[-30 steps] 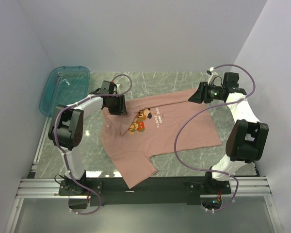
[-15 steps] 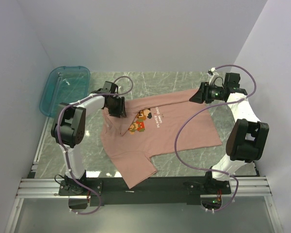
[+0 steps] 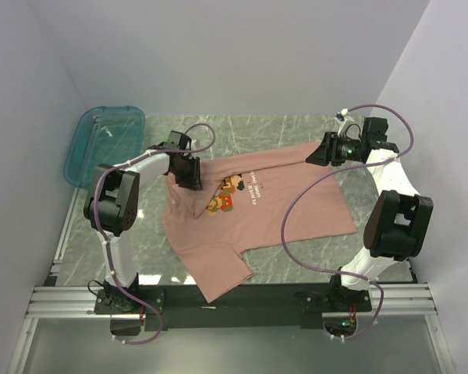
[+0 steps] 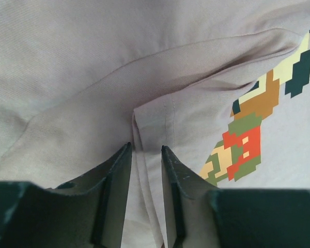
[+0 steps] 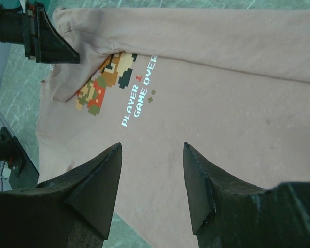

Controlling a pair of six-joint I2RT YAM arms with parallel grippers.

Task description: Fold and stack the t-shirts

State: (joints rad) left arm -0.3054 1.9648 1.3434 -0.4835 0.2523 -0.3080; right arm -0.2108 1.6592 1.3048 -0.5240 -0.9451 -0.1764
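A dusty-pink t-shirt (image 3: 281,206) lies spread face up on the marble table, its pixel character (image 3: 226,193) and white text toward the left. My left gripper (image 3: 193,178) is down on the shirt's left shoulder area. In the left wrist view its jaws (image 4: 145,149) stand narrowly apart astride a raised fold and hem of the t-shirt (image 4: 93,62), beside the pixel character (image 4: 243,139). My right gripper (image 3: 313,156) hovers over the shirt's far right edge. It is open (image 5: 152,145) with only the flat t-shirt (image 5: 232,103) below it.
A teal translucent tray (image 3: 78,152) stands at the back left, by the left wall. White walls close in the table on three sides. A purple cable (image 3: 296,210) from the right arm hangs over the shirt. The black base rail (image 3: 234,300) runs along the near edge.
The left gripper's jaws have narrowed around the shirt fold, and the left arm has shifted slightly right. The right arm and the shirt have hardly moved.
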